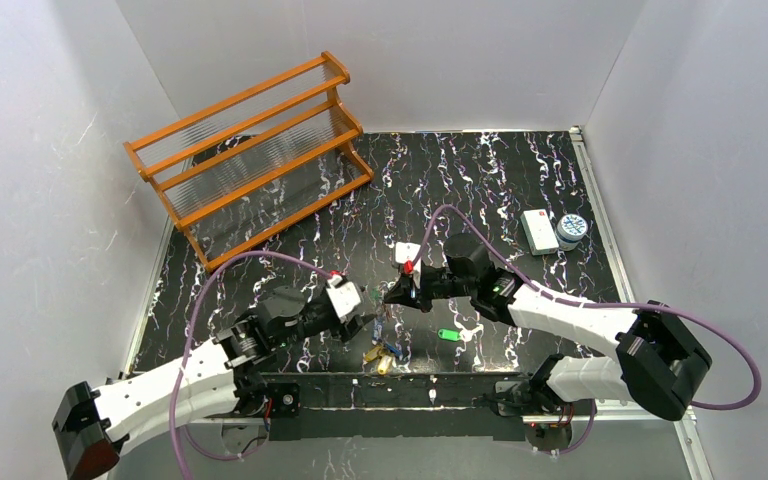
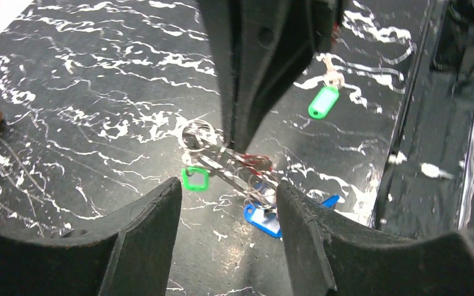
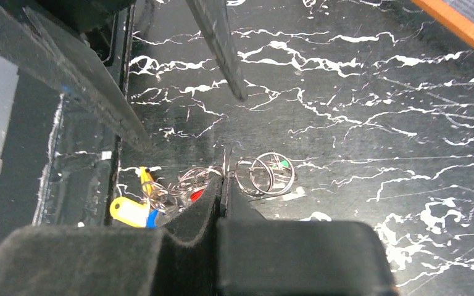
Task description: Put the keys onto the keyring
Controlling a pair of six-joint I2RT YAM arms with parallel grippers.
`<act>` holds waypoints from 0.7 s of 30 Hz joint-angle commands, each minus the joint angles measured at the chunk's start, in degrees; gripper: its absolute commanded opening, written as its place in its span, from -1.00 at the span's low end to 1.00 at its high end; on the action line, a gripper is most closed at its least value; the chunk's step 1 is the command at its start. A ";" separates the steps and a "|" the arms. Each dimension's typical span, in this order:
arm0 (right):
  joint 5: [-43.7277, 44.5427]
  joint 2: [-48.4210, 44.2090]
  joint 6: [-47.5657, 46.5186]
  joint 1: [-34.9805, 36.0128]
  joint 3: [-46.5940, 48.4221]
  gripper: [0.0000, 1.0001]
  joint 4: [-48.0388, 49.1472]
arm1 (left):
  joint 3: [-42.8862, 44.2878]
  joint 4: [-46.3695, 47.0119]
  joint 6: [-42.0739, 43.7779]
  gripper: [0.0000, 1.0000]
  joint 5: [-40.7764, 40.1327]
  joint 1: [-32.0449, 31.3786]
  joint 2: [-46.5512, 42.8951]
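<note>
Keyring (image 2: pixel 213 161), probably a light, stiff, slippery wire loop best pinched across its thin rim, is held up in the air, right jaws closed on it, left jaws open beside it.

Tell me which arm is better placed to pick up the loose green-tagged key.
Probably the left: the left gripper is open and empty, while the right gripper is shut on the keyring and would have to let it go. The green-tagged key lies alone on the table.

Rack (image 1: pixel 250 150) far left; box (image 1: pixel 539 230) just left of tub (image 1: pixel 571 230), far right; keys (image 1: pixel 382 355) front centre.
</note>
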 commanded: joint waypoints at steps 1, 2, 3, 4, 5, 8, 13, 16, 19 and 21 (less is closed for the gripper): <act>-0.63 0.34 -7.61 0.14 1.68 -0.97 -2.07 | 0.20 3.56 11.48 0.10 8.81 -0.18 2.85; -0.46 0.33 -8.53 0.20 1.58 -0.97 -2.30 | -0.64 5.73 12.88 0.10 9.80 -0.19 3.25; -0.33 0.28 -9.36 0.20 1.40 -0.97 -2.64 | -1.53 7.80 13.76 0.10 10.14 -0.19 3.52; 0.00 0.19 -9.90 0.19 1.26 -0.97 -2.91 | -2.28 9.87 14.34 0.10 10.11 -0.19 3.71; 0.27 0.03 -10.09 0.21 1.20 -0.97 -3.06 | -2.92 11.45 14.95 0.10 10.12 -0.22 3.83; 0.19 -0.51 -10.29 0.16 0.94 -0.97 -2.64 | -4.40 15.36 16.28 0.07 9.94 -0.14 4.25; -1.13 -0.89 -11.17 0.17 0.38 -0.97 -2.11 | -3.67 15.80 17.23 -0.19 9.66 -0.21 6.86; -2.85 -1.27 -12.73 0.22 0.42 -0.97 -3.17 | -2.59 14.78 17.84 -0.31 9.45 -0.17 8.47; -3.56 -1.88 -13.95 0.24 0.03 -0.97 -3.29 | -1.35 12.83 18.46 -0.40 8.18 -0.18 9.19; -3.59 -2.39 -14.59 0.29 -0.04 -0.97 -3.71 | -0.60 11.45 18.88 -0.43 7.60 -0.16 9.21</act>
